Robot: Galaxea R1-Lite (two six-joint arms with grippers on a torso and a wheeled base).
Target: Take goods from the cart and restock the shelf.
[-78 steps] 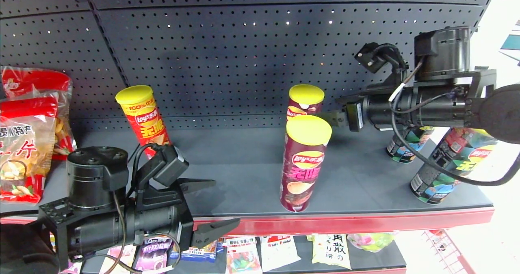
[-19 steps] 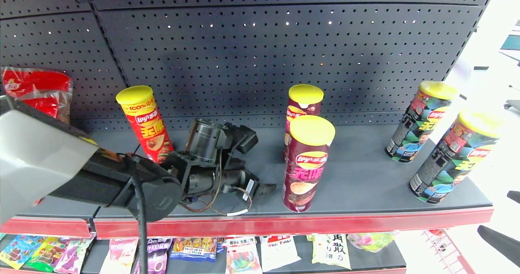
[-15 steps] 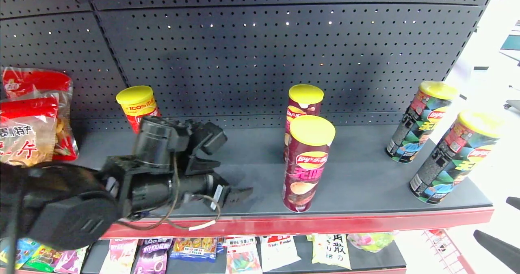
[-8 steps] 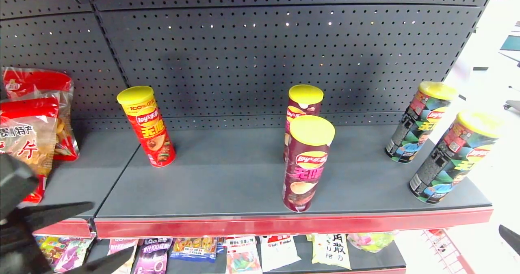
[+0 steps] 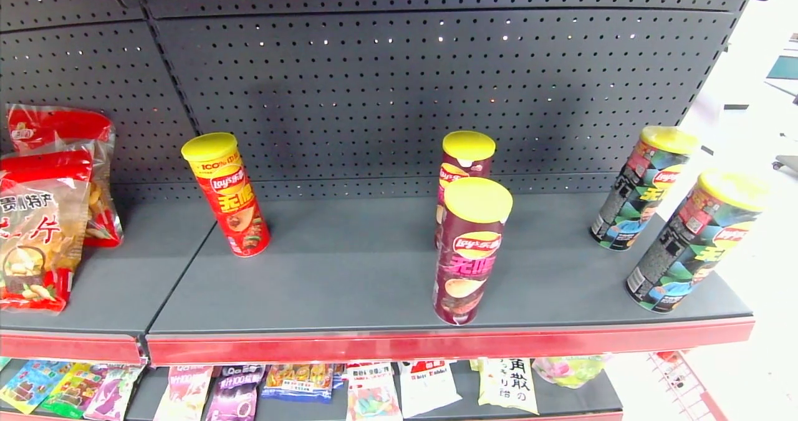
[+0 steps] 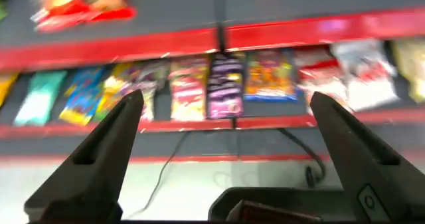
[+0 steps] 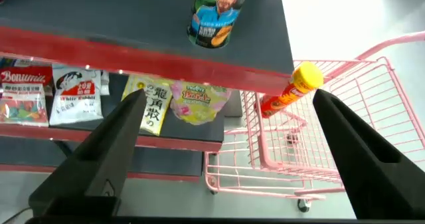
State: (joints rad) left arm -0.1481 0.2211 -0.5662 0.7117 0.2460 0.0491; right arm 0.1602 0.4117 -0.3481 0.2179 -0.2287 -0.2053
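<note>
- Pink wire of the cart [image 7: 345,151] stands ahead of the right claw [image 7: 229,94], past its tips and just beside the end of the shelf [image 7: 99,18].
- Right claw: its two fingers [image 7: 99,164] are spread wide, with nothing between them.
- Red cart can [image 7: 291,90], with a yellow lid, sits tilted in the cart ahead of the right claw, lid uppermost against the wire.
- Dark can [image 7: 218,14] stands on the shelf deck ahead of the right claw, close to the red front edge and near the shelf's end.
- Flat packets [image 7: 76,94] lie on the lower shelf, ahead of the right claw and beside the cart.
- Left claw [image 6: 226,98] is also spread wide and holds nothing; a row of coloured sachets [image 6: 226,84] lies ahead of it, under a red shelf lip [image 6: 279,31].
- From the head view, the shelf deck carries a red shelf can [image 5: 225,193] standing alone.
- A front maroon can [image 5: 472,249] stands clear of a rear maroon can [image 5: 466,159] behind it.
- A front patterned can [image 5: 695,240] and a rear patterned can [image 5: 645,187] stand near the shelf's right end.
- Snack bags [image 5: 37,221] stand at the left end.
</note>
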